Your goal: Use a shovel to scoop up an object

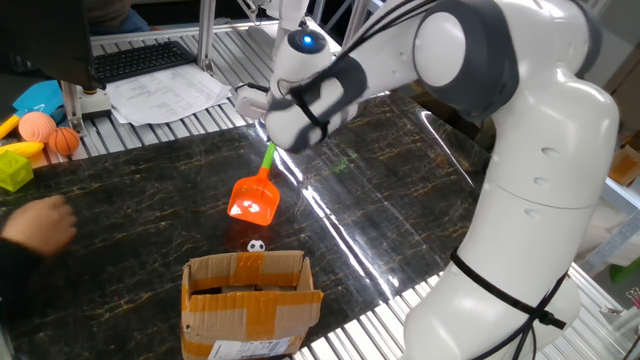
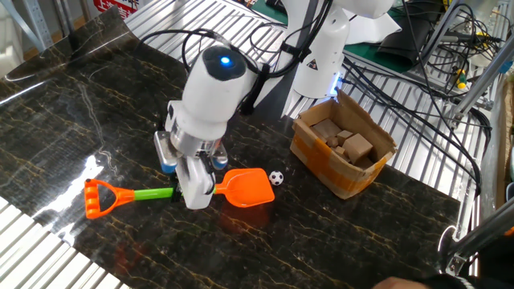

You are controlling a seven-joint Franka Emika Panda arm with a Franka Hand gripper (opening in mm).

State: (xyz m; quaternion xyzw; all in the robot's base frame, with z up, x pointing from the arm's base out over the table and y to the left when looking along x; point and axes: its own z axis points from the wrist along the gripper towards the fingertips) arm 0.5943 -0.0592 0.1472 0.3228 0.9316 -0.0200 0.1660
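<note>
A taped cardboard box (image 2: 344,144) of wooden blocks (image 2: 344,141) sits on the dark marbled counter (image 2: 96,104); papers (image 1: 165,92) lie beyond.

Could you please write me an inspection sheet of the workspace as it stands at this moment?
Surface: dark marbled table, glossy with glare streaks, metal slat frame around it.
Job's things: shovel held low over the table, orange blade pointing at the small soccer ball, which sits just off the blade tip, not yet scooped.
Clutter: open cardboard box holding wooden blocks, beside the ball.
Grippers: gripper shut on the shovel's green shaft.
Cables: black bundle running across the slats behind the box.
Surroundings: toy balls and shapes, papers and keyboard at the far edge; a blurred person's hand over the table edge.
</note>
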